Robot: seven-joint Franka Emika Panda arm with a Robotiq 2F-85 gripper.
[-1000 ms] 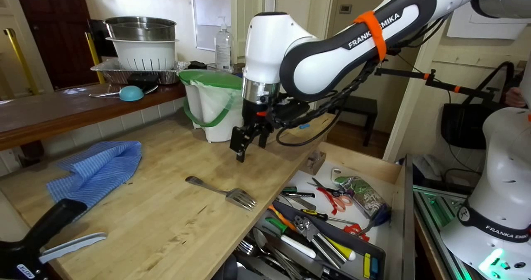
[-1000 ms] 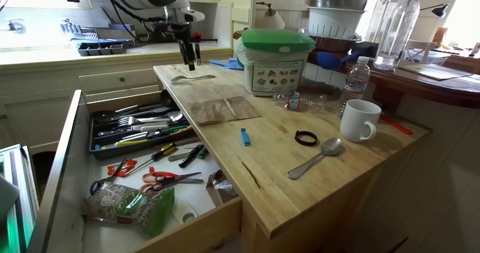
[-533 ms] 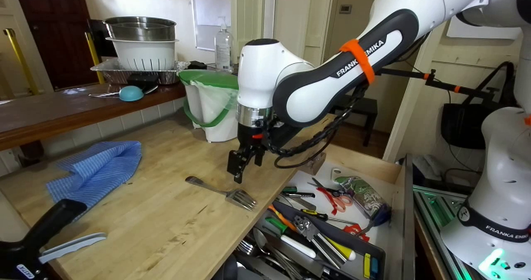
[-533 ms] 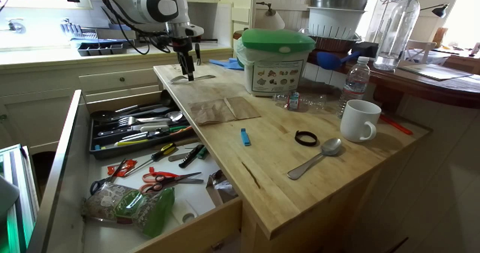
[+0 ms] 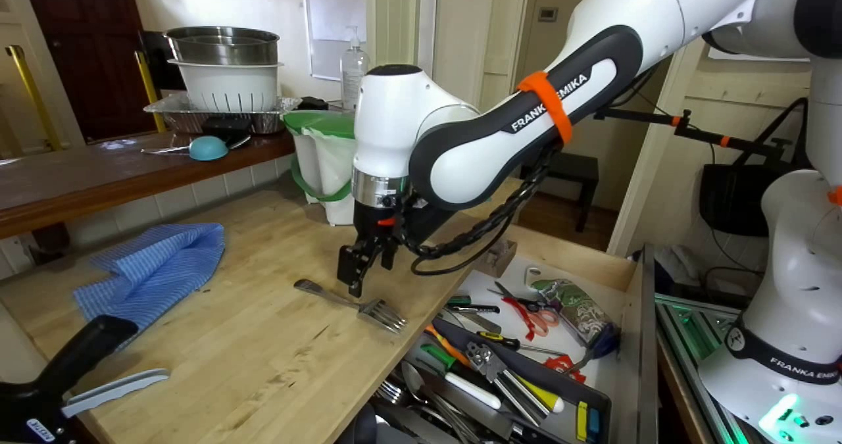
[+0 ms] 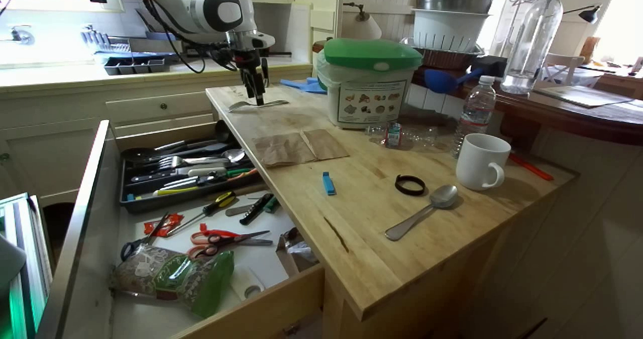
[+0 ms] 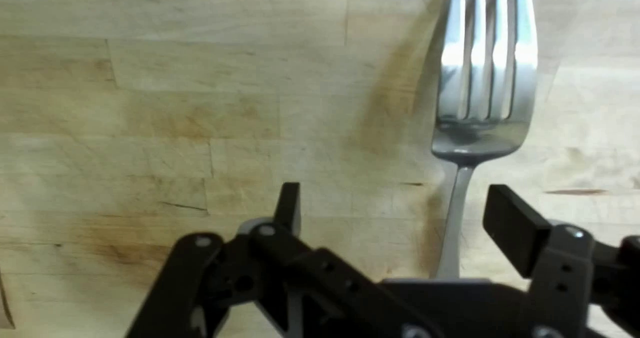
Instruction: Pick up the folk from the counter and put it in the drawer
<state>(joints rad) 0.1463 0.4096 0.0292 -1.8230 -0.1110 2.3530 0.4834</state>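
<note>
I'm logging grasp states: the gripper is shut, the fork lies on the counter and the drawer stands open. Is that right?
Not quite: the gripper is open, not shut; the wrist view shows its fingers well apart. The fork lies on the counter and the drawer stands open, as you say.

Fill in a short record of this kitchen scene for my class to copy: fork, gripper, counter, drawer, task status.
Fork: lying on the counter
Gripper: open over the fork, whose handle shows between its jaws in the wrist view
Counter also bears: spoon, white mug, green-lidded bin
Drawer: pulled open beside the counter; holds a dark utensil tray and a screwdriver
Task status: fork not yet picked up
</note>
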